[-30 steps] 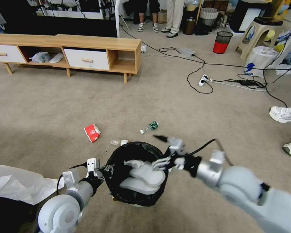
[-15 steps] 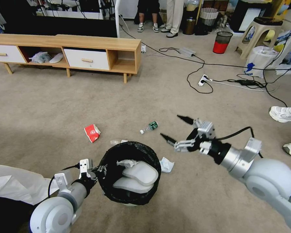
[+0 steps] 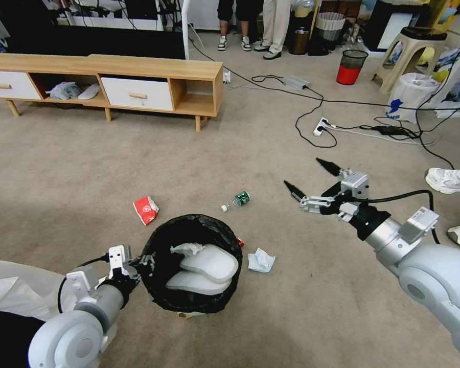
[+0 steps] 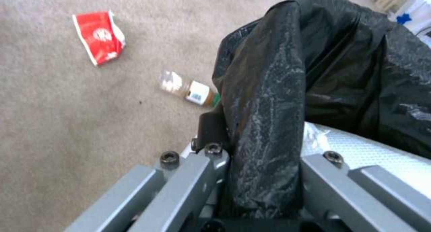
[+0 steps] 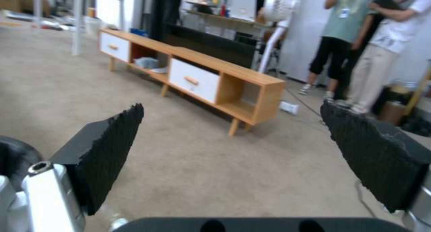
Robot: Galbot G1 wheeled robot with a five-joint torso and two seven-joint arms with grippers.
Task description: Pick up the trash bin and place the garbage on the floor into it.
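The trash bin (image 3: 158,296), lined with a black bag, hangs low in the head view with two white slipper-like pieces and a tissue inside. My left gripper (image 3: 140,263) is shut on its near-left rim; the left wrist view shows the gripper (image 4: 260,137) clamping the bag (image 4: 287,73). My right gripper (image 3: 307,175) hovers open and empty to the bin's right, its black pads (image 5: 107,151) spread wide. On the floor (image 3: 87,168) lie a red-white packet (image 3: 145,209), a green-label bottle (image 3: 236,200), a white tissue (image 3: 261,260) and a second bottle (image 4: 188,89).
A low wooden cabinet (image 3: 112,84) stands at the back left. Cables and a power strip (image 3: 321,126) cross the carpet at the back right, near a red bin (image 3: 350,67). A person's white shoes (image 3: 452,181) sit at the right edge. White sheeting (image 3: 30,291) lies at my lower left.
My right gripper drew back from over the bin, rising to the right with its fingers open. My left arm shifted the bin leftward, uncovering the white tissue beside it.
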